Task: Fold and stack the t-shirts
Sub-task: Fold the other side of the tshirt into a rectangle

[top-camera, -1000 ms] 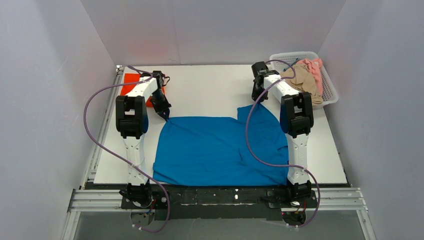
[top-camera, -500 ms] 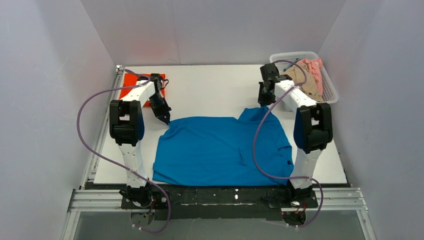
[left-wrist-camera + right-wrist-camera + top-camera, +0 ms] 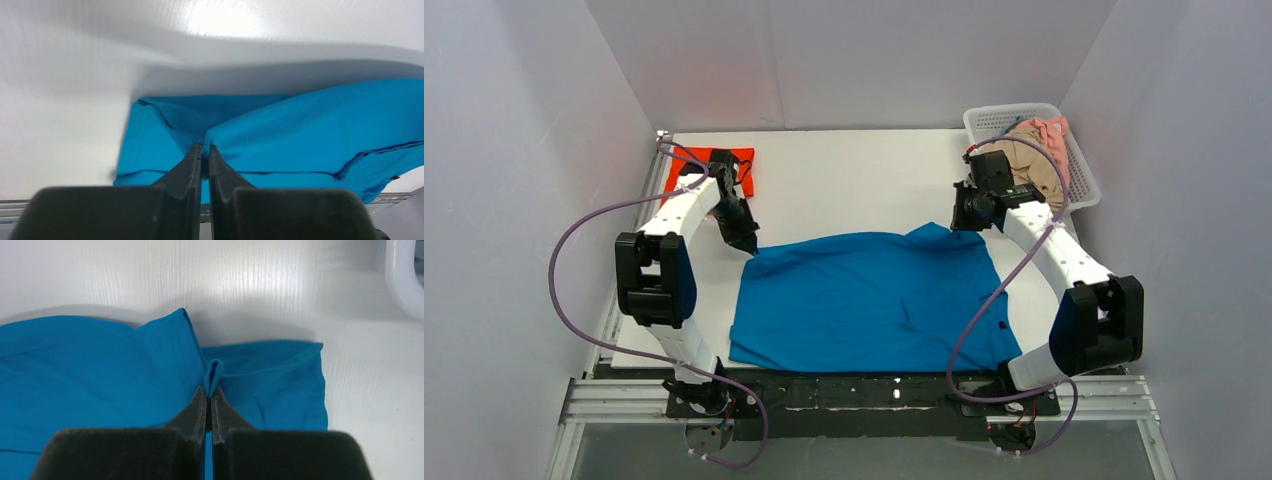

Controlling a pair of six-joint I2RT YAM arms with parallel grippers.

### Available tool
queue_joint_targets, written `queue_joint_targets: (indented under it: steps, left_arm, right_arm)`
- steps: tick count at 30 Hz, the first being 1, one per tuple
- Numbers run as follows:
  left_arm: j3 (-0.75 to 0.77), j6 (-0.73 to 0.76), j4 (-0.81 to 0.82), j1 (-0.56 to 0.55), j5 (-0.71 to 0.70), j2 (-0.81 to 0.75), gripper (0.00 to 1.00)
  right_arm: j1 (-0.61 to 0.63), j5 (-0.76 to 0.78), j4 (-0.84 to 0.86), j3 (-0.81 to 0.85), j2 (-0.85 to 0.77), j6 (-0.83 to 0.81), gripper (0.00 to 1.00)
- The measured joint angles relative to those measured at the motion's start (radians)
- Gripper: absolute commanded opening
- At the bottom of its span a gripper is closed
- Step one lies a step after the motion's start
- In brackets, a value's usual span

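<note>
A bright blue t-shirt (image 3: 864, 300) lies spread over the near middle of the white table. My left gripper (image 3: 749, 246) is shut on its far left corner, and the pinched cloth (image 3: 240, 135) shows between the jaws in the left wrist view. My right gripper (image 3: 964, 222) is shut on the shirt's far right edge, where a fold of blue cloth (image 3: 214, 371) is pinched. An orange-red shirt (image 3: 712, 166) lies folded at the far left of the table. Beige (image 3: 1029, 165) and pink (image 3: 1049, 130) shirts lie in the basket.
A white plastic mesh basket (image 3: 1076, 170) stands at the far right corner, its rim also in the right wrist view (image 3: 400, 275). Grey walls close in the table on three sides. Purple cables loop off both arms.
Both arms have swung outward, the right gripper moving right and the left one slightly left. The blue shirt's far edge is stretched wider between them.
</note>
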Motion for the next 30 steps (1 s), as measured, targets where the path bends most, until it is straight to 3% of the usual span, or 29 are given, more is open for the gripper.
queue_joint_targets:
  steps: [8,22,30]
  left_arm:
    - [-0.038,0.059,-0.028,0.000,0.000,-0.064,0.00]
    - [-0.298,0.016,-0.002,-0.002,0.010,-0.315,0.00]
    - [-0.449,-0.039,0.045,-0.002,0.023,-0.396,0.00]
  right_arm:
    - [0.001,-0.016,-0.023,-0.114,-0.160,-0.003,0.01]
    - [0.001,-0.105,-0.129,-0.296,-0.419,0.011,0.01]
    - [0.001,-0.092,-0.188,-0.343,-0.480,0.054,0.01]
